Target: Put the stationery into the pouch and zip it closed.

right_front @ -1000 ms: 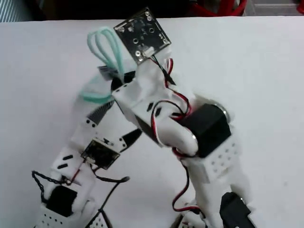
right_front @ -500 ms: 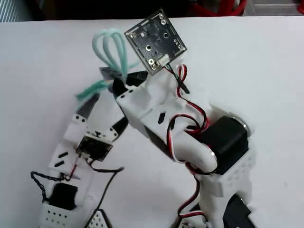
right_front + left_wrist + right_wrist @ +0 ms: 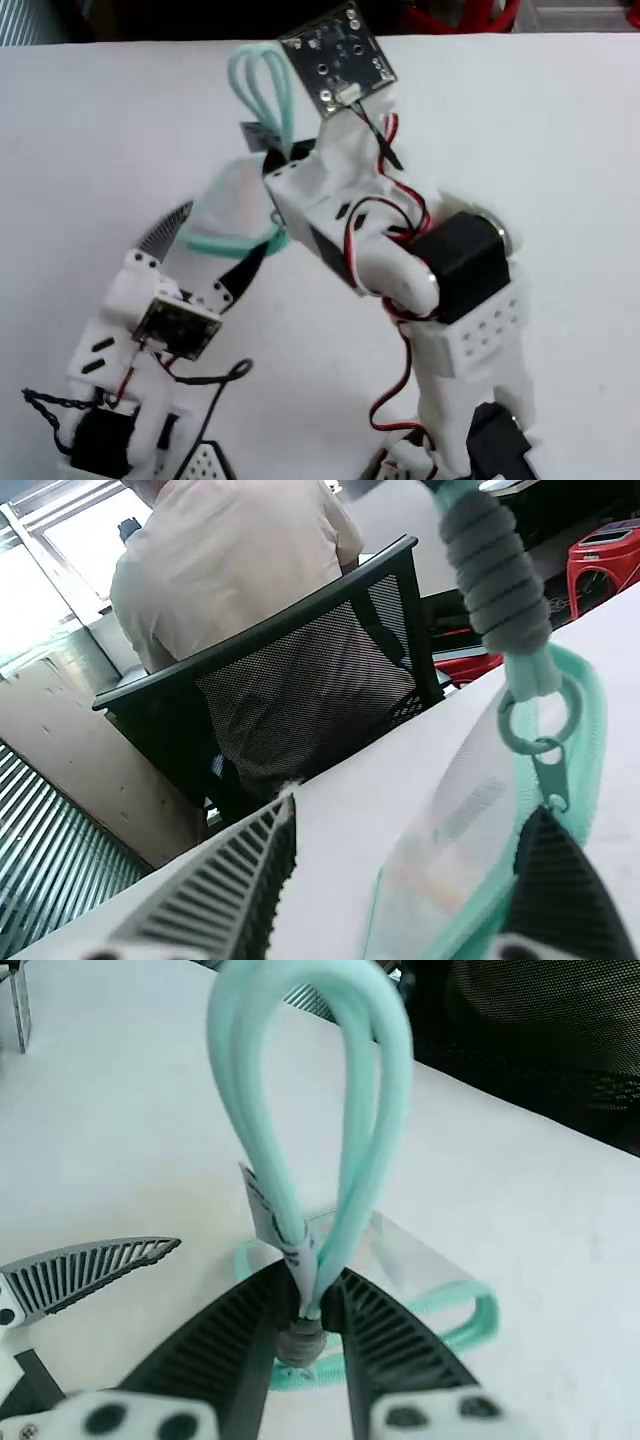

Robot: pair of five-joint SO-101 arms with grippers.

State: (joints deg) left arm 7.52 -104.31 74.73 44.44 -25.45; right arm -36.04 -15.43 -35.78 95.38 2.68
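Observation:
The pouch [image 3: 228, 208] is clear plastic with a mint green zip edge and hangs above the white table. My right gripper [image 3: 277, 152] is shut on the grey wrapped base of its mint cord loop [image 3: 262, 82], holding the loop upright. In the right wrist view the right gripper [image 3: 303, 1312] pinches that base under the loop [image 3: 310, 1110], with the pouch [image 3: 405, 1265] beyond. My left gripper [image 3: 415, 820] is open, its jaws wide apart on either side of the pouch [image 3: 470, 850], below the zip pull ring [image 3: 532, 730]. What the pouch holds is blurred.
The white table [image 3: 560, 120] has free room to the right and the far left. Its far edge borders a dark room with red stools [image 3: 450, 18]. A black mesh chair [image 3: 300, 680] stands beyond the table. Cables trail from the left arm [image 3: 150, 330].
The right gripper has carried the cord loop to the right and farther back, bringing the pouch along. The left arm drew back toward the near left, and the pouch now lies between its jaws.

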